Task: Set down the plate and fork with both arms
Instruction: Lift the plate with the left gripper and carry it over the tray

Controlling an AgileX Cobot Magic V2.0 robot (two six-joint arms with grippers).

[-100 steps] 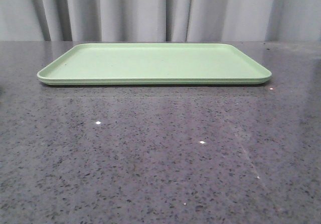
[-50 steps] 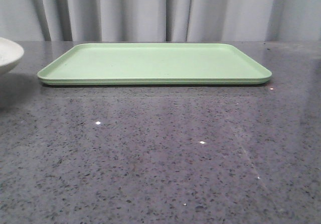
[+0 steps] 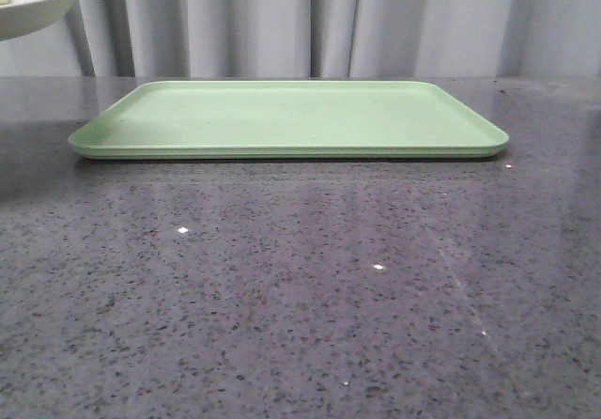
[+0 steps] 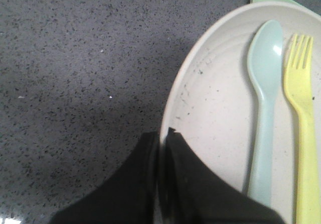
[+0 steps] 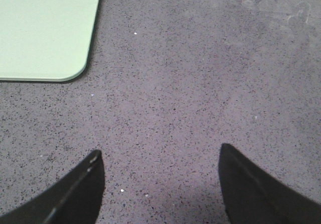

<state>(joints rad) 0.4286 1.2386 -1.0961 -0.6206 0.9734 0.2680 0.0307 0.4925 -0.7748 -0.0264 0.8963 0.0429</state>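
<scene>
Front view: plate (image 3: 33, 1) hangs lifted at far left, above the bench (image 3: 300, 287), beside the green tray (image 3: 282, 118). Left wrist view: your left pincer (image 4: 161, 148) pinches its speckled cream rim; yellow fork (image 4: 302, 133) and spoon (image 4: 263, 108) lie inside. Right wrist view: your right pincer (image 5: 160, 184) gapes wide, empty. Carry the plate over the tray next.

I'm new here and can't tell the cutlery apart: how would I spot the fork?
Find the cream speckled plate that the left claw pinches by its rim. Two utensils lie in it side by side; the fork is bright yellow with short tines, unlike the pale blue-grey spoon.
</scene>
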